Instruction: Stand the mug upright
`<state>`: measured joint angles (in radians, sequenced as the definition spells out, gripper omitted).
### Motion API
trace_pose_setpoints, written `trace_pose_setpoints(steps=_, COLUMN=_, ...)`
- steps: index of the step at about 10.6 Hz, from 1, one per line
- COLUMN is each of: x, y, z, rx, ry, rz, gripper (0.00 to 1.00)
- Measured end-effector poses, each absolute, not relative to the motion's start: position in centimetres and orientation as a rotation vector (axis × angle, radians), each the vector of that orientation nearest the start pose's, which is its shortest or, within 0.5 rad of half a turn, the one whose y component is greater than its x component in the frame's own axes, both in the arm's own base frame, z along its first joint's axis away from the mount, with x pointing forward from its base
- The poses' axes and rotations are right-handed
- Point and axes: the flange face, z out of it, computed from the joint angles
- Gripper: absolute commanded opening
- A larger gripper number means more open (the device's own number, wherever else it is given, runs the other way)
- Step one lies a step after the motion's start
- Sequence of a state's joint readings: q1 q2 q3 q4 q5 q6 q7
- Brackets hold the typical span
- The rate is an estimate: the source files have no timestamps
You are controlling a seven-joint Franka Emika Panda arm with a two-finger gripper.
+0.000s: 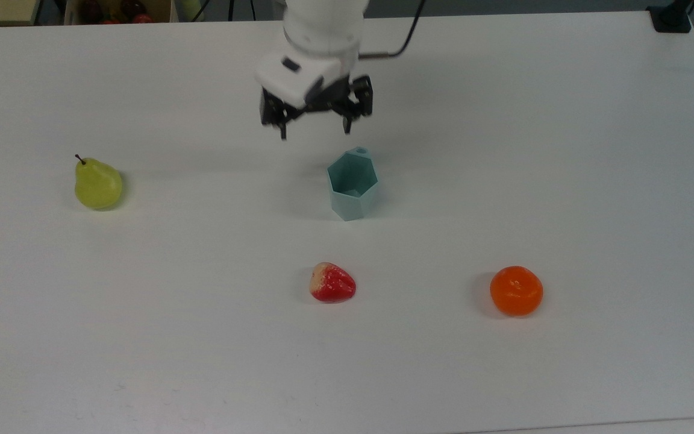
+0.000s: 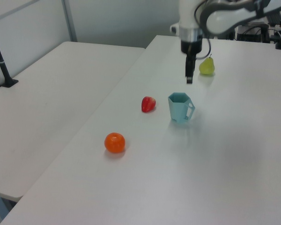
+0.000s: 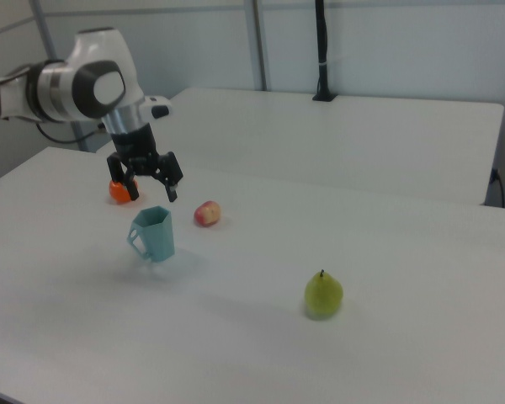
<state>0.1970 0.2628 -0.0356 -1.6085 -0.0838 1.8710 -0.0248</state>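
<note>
We see the pale teal faceted plastic mug (image 1: 353, 185) upright, mouth up, at frame centre of the top view on the white surface (image 1: 564, 150), nothing touching it. Gripper (image 1: 314, 129) hangs above and behind it, fingers (image 1: 347, 125) spread, empty. The arm is cut off at the top edge. In the right view the gripper partly hides the orange fruit (image 3: 119, 192). Red strawberry-like fruit (image 1: 332, 283) and green pear (image 1: 97, 184) lie apart.

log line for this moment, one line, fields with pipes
mug: upright on table, free | gripper: jaws open, above mug, holding nothing | strawberry, orange, pear: apart from mug | step: mug set upright
</note>
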Motion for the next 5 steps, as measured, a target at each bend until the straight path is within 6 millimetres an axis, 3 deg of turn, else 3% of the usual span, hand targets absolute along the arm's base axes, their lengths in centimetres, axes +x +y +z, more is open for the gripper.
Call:
trace_pose_setpoints(steps=3, x=60.0, y=5.2, z=54.7, rx=-3.226, ry=-0.164, rz=-0.001, gripper=1.0)
trace_pose_setpoints(steps=5, x=58.3, y=3.2, z=57.4, rx=-3.226, ry=-0.108, rz=-0.005, gripper=1.0)
